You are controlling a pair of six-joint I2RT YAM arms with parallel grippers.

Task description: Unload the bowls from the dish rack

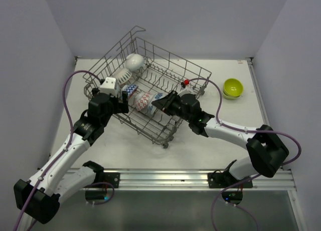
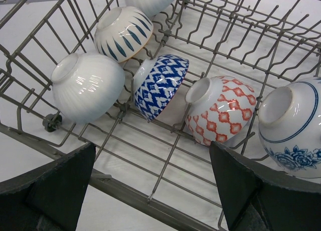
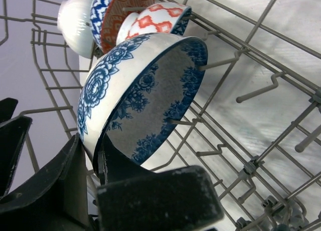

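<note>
My right gripper (image 3: 98, 163) was pinched on the rim of the flower bowl (image 3: 135, 85), which stood on edge in the rack (image 3: 261, 90). My left gripper (image 2: 153, 188) was wide open, holding nothing, at the rack's near-left side. Green bowls (image 1: 232, 86) sat far right on the table (image 1: 200, 141).

Both arms are reaching forward and inward. The left end effector (image 2: 152, 163) is gaping wide, while the right end effector (image 3: 94, 158) is pinching a bowl (image 3: 123, 75) by its rim.

A grey dish rack (image 2: 150, 205) is displaying patterns: ribbed white bowl (image 2: 88, 85), blue-leaf bowl (image 2: 123, 33), blue diamond bowl (image 2: 160, 85), red lattice bowl (image 2: 220, 116), blue flower bowl (image 2: 293, 126) (thin blue rings too). A lime bowl (image 1: 232, 86) is glowing yellow-green.
</note>
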